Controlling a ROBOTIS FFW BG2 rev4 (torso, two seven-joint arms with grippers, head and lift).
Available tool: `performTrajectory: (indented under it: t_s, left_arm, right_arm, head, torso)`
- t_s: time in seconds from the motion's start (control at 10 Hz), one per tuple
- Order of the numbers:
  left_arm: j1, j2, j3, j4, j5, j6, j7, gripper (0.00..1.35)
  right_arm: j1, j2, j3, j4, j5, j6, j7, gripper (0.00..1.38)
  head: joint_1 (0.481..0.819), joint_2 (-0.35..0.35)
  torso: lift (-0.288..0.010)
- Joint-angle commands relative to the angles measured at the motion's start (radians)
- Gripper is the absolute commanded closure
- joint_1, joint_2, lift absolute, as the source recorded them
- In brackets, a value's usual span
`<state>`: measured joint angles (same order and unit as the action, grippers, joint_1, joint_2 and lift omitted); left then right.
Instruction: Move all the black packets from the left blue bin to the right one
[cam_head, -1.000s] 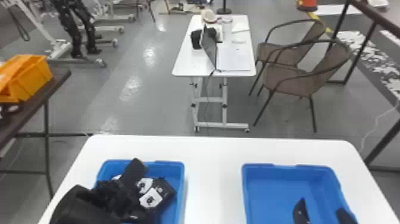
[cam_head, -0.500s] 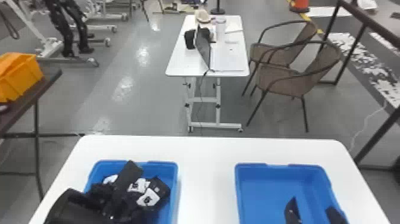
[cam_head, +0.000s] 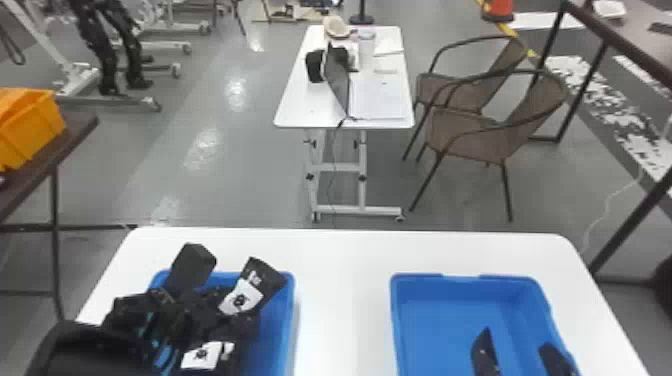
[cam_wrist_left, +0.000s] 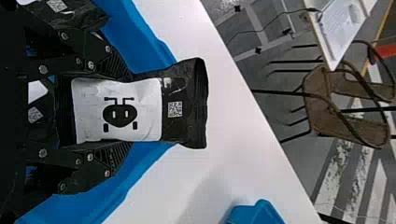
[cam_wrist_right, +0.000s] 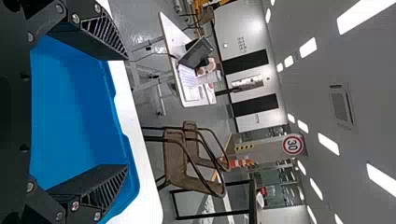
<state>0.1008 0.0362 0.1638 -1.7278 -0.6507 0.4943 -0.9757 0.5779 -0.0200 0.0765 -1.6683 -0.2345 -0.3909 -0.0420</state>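
My left gripper (cam_head: 212, 312) is at the left blue bin (cam_head: 289, 330), shut on a black packet (cam_head: 267, 280) that stands up at a tilt near the bin's back right corner. In the left wrist view, the left gripper (cam_wrist_left: 123, 111) pinches the packet (cam_wrist_left: 184, 84) along its sides, white label facing the camera. Another white-labelled packet (cam_head: 201, 356) lies lower in that bin, and more packets (cam_wrist_left: 70, 14) lie beside the fingers. Over the right blue bin (cam_head: 425, 290) stands my right gripper (cam_head: 520, 354), open; in its wrist view, the right gripper (cam_wrist_right: 127, 113) has nothing between its fingers.
Both bins stand on a white table (cam_head: 345, 265), with a strip of tabletop between them. Beyond it are a small desk (cam_head: 295, 107) with a laptop, and brown chairs (cam_head: 470, 130). An orange crate (cam_head: 30, 127) sits on a side table at the left.
The left gripper has risen and shifted, and the packet now stands tilted above the others instead of lying low among them. The right gripper holds its place over the right bin.
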Motion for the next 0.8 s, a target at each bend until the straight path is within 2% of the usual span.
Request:
performTrajectory:
  t_s: [0.0, 0.2, 0.3, 0.5, 0.7]
  left_arm:
    - [0.022, -0.006, -0.004, -0.055, 0.092, -0.042, 0.011, 0.69]
    - [0.014, -0.002, -0.032, -0.021, 0.221, -0.223, 0.088, 0.68]
    - [-0.016, 0.004, -0.055, 0.045, 0.307, -0.293, 0.112, 0.67]
    - [-0.112, 0.041, -0.168, 0.151, 0.414, -0.333, 0.115, 0.66]
    - [-0.202, 0.073, -0.285, 0.234, 0.516, -0.365, 0.117, 0.66]
  right_arm:
    - [-0.023, -0.003, 0.0, 0.005, -0.034, 0.0, 0.04, 0.2]
    - [-0.086, -0.017, 0.0, 0.036, -0.103, 0.0, 0.152, 0.19]
    - [-0.124, -0.024, -0.001, 0.059, -0.177, 0.0, 0.225, 0.19]
    - [-0.197, -0.044, 0.0, 0.056, -0.215, 0.035, 0.304, 0.2]
    - [-0.271, -0.046, -0.001, 0.061, -0.221, 0.102, 0.384, 0.19]
  head:
    - [0.695, 0.034]
    - [0.695, 0.008]
    - [0.695, -0.006]
    - [0.695, -0.04]
    - [0.695, -0.092]
  torso:
    - [0.0]
    - [0.0]
    - [0.0]
    - [0.0]
    - [0.0]
